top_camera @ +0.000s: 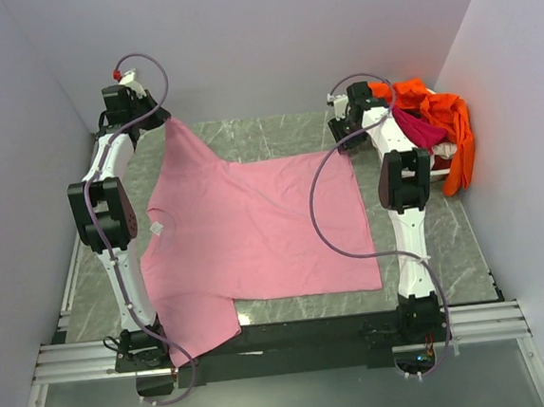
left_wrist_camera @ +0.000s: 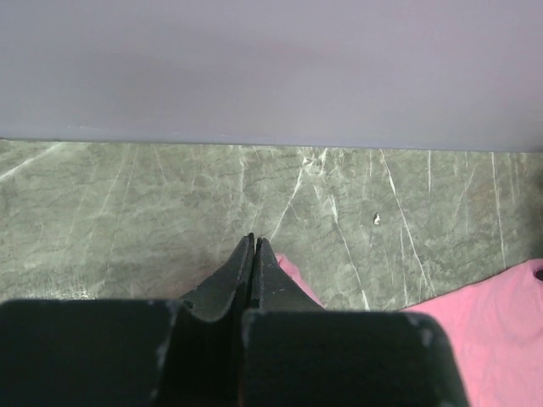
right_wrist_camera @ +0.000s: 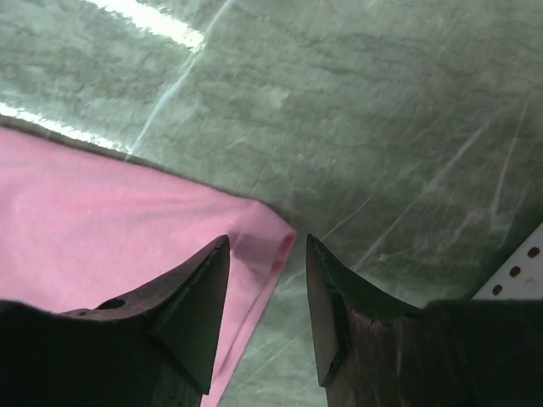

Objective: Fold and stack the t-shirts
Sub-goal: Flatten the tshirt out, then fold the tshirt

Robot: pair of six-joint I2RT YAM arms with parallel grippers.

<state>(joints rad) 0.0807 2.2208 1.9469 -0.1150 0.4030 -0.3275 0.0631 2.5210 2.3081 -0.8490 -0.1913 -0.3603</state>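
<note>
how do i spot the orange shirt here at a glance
Look to the table's far right corner. The orange shirt is heaped there, crumpled, with a magenta shirt bunched against it. Only it is bright orange; the pink shirt lies spread out mid-table.

No writing, brand, number or sign can be read in any of the views. The pink t-shirt [top_camera: 255, 229] carries a white tag [top_camera: 156, 228] near its left edge, but the tag is too small to show any print.
</note>
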